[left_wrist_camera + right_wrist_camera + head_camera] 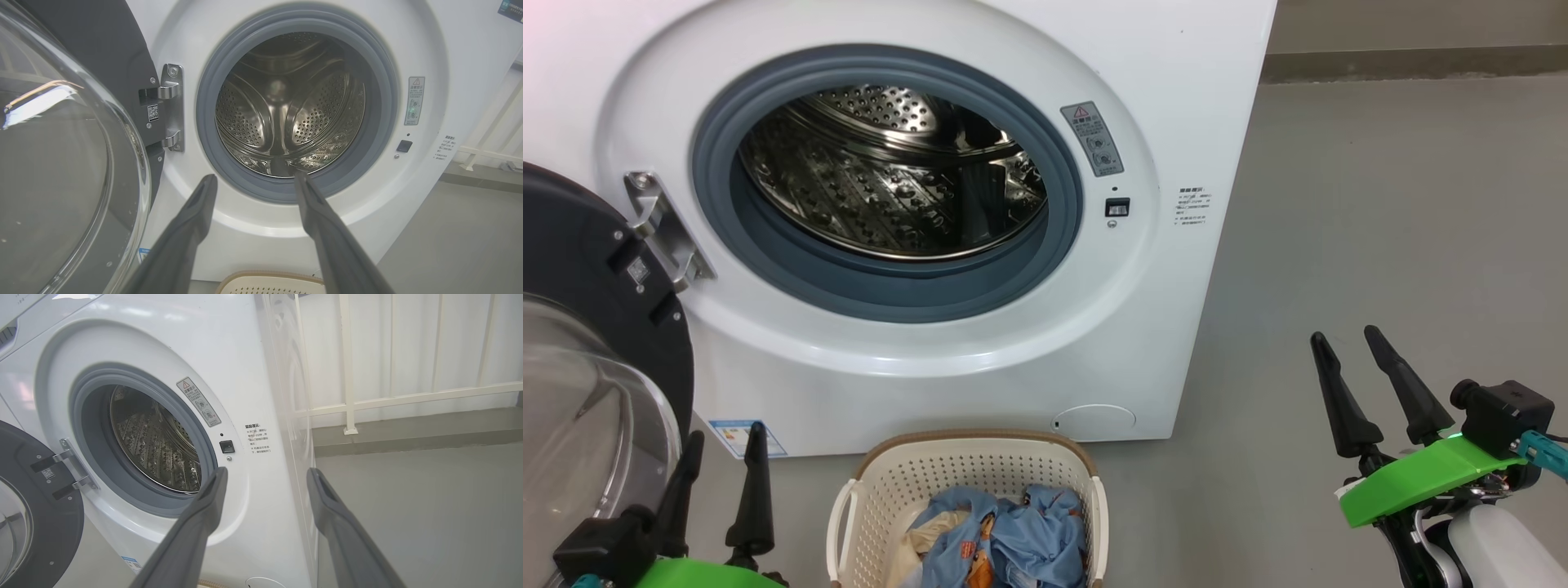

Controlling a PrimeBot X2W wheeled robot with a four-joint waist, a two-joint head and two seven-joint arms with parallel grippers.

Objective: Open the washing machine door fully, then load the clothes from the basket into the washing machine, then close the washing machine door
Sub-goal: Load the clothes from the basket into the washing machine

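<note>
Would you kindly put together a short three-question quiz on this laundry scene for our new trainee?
1. True or false: the washing machine door stands open, swung clear of the steel drum.
2. Fill in the blank: the left gripper and the right gripper both have their fingers ____, holding nothing.
3. Where are the bear-print clothes?
A. in the steel drum
B. in the basket
C. in the right gripper

Key: 1 true; 2 open; 3 B.
</note>
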